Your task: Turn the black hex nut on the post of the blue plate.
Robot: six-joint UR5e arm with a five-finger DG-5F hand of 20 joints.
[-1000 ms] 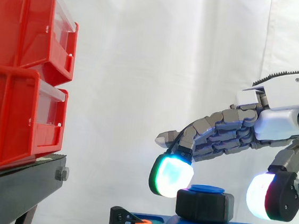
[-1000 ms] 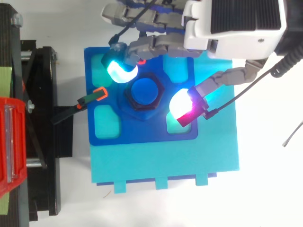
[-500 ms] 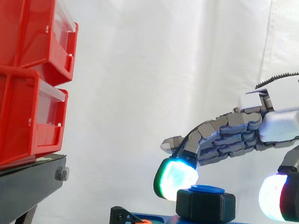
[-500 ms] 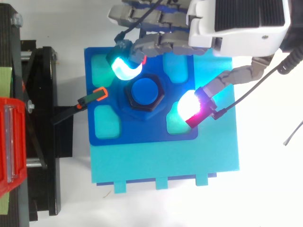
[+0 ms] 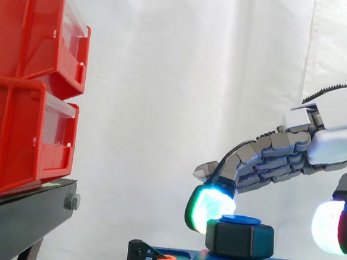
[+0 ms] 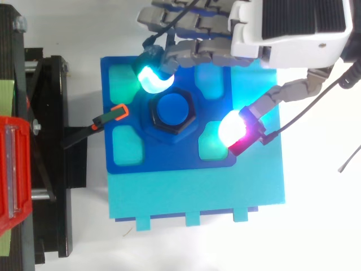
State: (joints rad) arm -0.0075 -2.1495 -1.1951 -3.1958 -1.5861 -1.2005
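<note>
Robot hand [image 6: 299, 28] — open, pads [image 6: 151, 80] flank blk nut [image 5: 239, 239]

So the black plastic hex nut [image 5: 239, 239] sits level on the round blue post [image 6: 173, 109], and the post's flat cap pokes out just above it. It's below the hand [image 6: 293, 25], in the gap between the cyan-green fingertip [image 6: 151, 79] and the white-magenta thumb pad [image 6: 232, 127]. It's just beside the first and clear of the second, can't tell if that fingertip touches. The dark blue square plate [image 6: 169, 158] lies flat underneath, post rising from its domed middle, turquoise pockets at the corners.
</note>
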